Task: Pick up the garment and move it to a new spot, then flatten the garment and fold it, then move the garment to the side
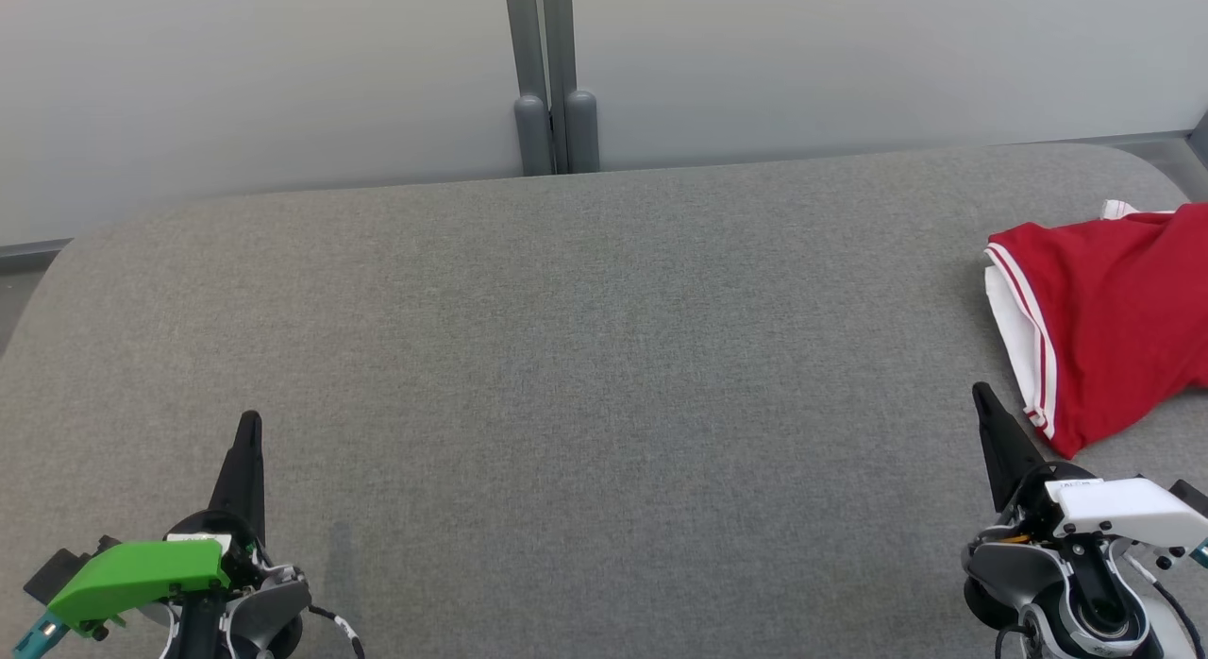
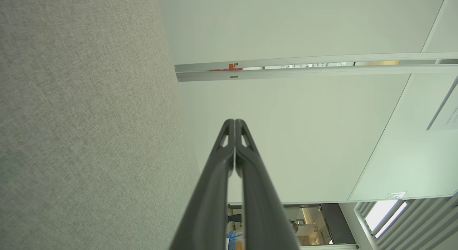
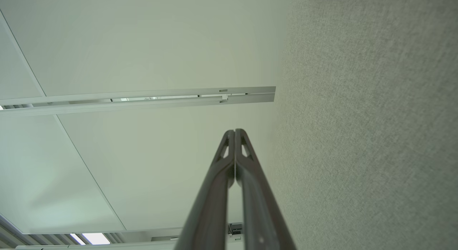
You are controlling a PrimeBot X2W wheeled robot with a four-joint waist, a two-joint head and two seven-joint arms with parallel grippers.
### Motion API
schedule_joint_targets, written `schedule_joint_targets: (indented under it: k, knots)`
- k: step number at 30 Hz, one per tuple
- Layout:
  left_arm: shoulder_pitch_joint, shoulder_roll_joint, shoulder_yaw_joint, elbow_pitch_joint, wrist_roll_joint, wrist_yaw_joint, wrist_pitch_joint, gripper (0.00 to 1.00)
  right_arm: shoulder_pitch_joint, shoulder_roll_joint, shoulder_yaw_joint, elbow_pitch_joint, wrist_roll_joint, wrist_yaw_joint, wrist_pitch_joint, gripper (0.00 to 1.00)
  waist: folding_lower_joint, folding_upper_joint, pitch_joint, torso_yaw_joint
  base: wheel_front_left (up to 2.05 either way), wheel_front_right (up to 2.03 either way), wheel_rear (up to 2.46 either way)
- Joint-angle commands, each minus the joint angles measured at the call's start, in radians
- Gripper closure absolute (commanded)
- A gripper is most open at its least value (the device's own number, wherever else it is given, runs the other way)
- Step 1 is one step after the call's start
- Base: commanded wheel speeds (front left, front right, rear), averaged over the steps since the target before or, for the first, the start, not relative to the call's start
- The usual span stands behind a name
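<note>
Crumpled red garment with white striped trim (image 1: 1114, 319) lies at the desk's far right, cut by the head view's right edge. Grey fabric-covered desk with rounded corners (image 1: 566, 357) carries it. Right hand (image 1: 980, 390) sits near the garment's nearest hem, apart from it, with the two dark fingers pressed together and gripping nothing. Left hand (image 1: 250, 418) is well apart at the desk's lower left, likewise closed on nothing. Pale wall panels (image 1: 236, 74) and a grey upright post (image 1: 552, 83) stand behind the desk.
</note>
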Motion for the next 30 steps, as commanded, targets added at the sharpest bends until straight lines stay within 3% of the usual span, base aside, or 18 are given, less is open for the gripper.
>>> schedule_joint_targets:
  k: [1,30]
  knots:
    - [-0.014,0.001,0.005,0.002,0.002,-0.005,0.004,1.00,-0.006,-0.001,0.001,-0.004,0.007,0.000,0.003,1.00,0.0000,0.0000,0.000,0.000,0.00,0.00,0.00]
    - [-0.014,0.000,0.007,0.002,0.006,-0.005,0.005,1.00,-0.006,-0.001,0.001,-0.004,0.007,0.000,0.003,1.00,0.0000,0.0000,0.000,0.000,0.00,0.00,0.00]
